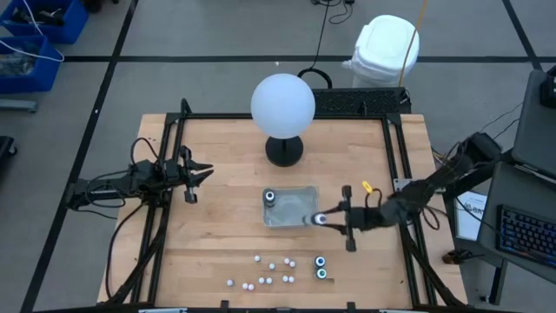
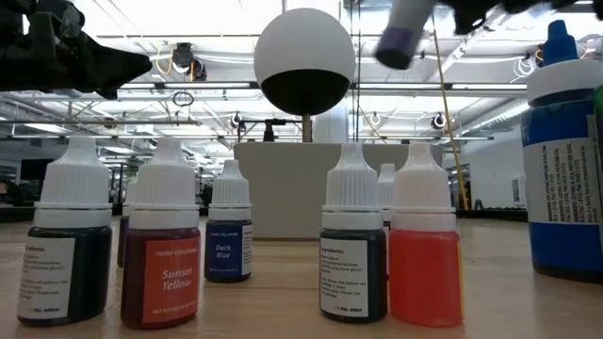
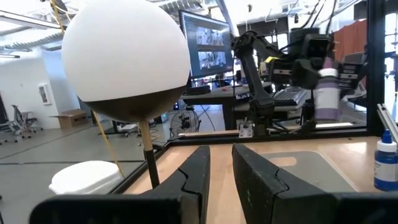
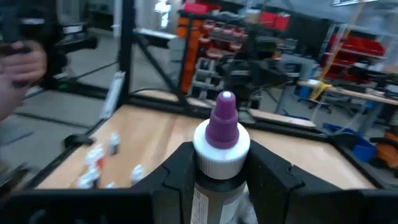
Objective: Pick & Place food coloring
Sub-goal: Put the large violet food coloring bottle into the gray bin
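The food coloring bottles stand upright in a loose group point(image 1: 276, 271) near the table's near edge. They are small white-capped ones, plus two larger dark ones with teal tops point(image 1: 321, 266). In the low view they fill the foreground point(image 2: 353, 240). One more larger bottle point(image 1: 270, 197) stands in the clear tray point(image 1: 291, 213) at its far left corner. My right gripper point(image 1: 323, 219) hovers over the tray's right near corner, shut on a bottle with a purple tip point(image 4: 222, 134). My left gripper point(image 1: 201, 176) waits at the table's left side, open by a narrow gap point(image 3: 221, 177). My right gripper pinches the purple-tipped bottle between its two fingers point(image 4: 177, 177), on the body just under the white cap point(image 4: 222, 155). The arm reaches in from the table's right. The cap end sticks out past the fingertips. The bottle is lifted clear above the tray and looks tilted in the low view point(image 2: 403, 38).
A big white globe on a black base point(image 1: 283, 106) stands behind the tray near the far edge. A black frame point(image 1: 395, 165) runs around the table. Bare wood lies between the tray and the bottle group and left of the tray.
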